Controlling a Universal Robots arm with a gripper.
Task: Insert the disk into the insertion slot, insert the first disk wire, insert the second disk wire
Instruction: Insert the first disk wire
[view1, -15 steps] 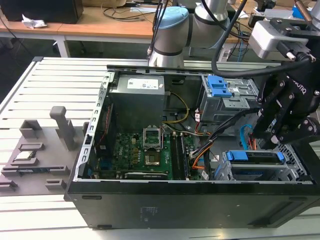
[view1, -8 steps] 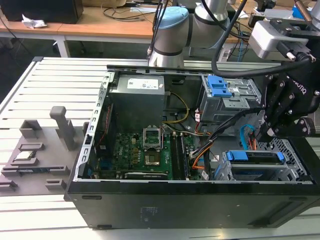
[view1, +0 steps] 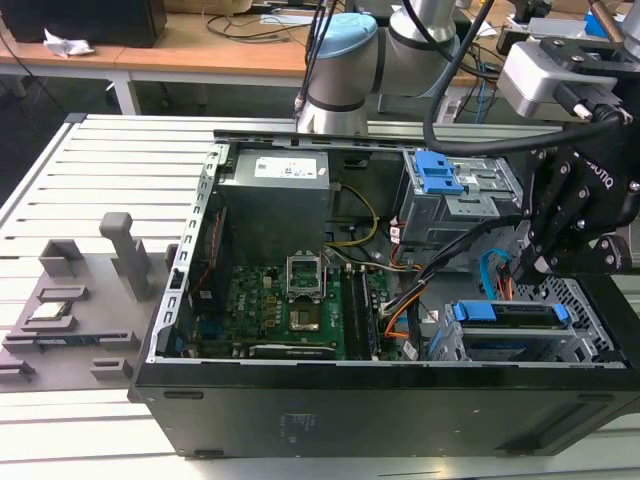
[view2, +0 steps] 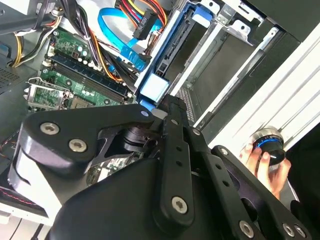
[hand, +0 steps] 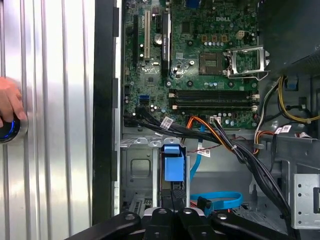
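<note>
Exterior view: open computer case (view1: 380, 400) on a slatted metal table (view1: 100, 160). The disk (view1: 510, 313), in its blue carrier, lies inside the insertion slot (view1: 580, 295) at the case corner on the exterior view's right. The gripper (view1: 522, 268) hangs just above that cage with its tips pointing down, close to a blue data cable (view1: 487, 272). The jaws look drawn together.

Second wrist view: the gripper tips (view2: 167, 104) are at the carrier's blue tab (view2: 155, 87); I cannot tell whether they touch it or stop just short. The jaws are closed on each other with nothing seen between them. Beyond the case, a hand (view2: 262, 167) rests on a blue-ringed knob (view2: 267, 142).

First wrist view: the disk stands on edge in the cage, tab outward, with the gripper tips directly at it. The blue cable's dark plug (hand: 204, 203) lies just beside the tips. The motherboard (hand: 200, 60) is beyond.
</note>
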